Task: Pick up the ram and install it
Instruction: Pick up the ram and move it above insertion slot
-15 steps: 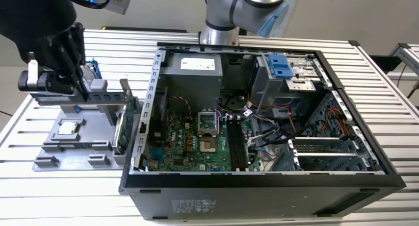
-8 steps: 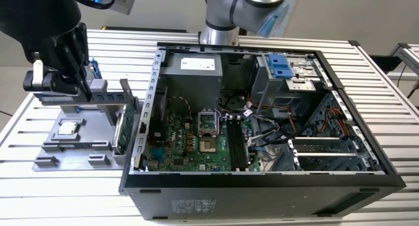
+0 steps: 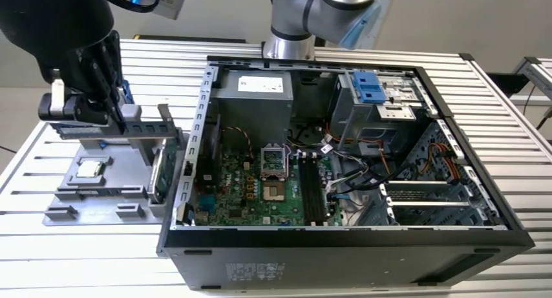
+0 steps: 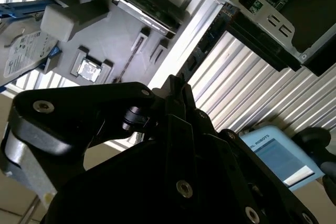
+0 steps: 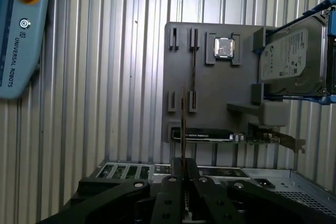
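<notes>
Arm: my silver-grey tubular metal arm, thick rounded joints, a pale blue plastic joint cap.
Pincer: my matte black metal pincer, flat angular links tapering to two slim fingers.
Screws: small round silver screw heads at my link pivots, in both wrist views.
Side piece: a rounded silver-grey metal bracket beside my black links.
</notes>
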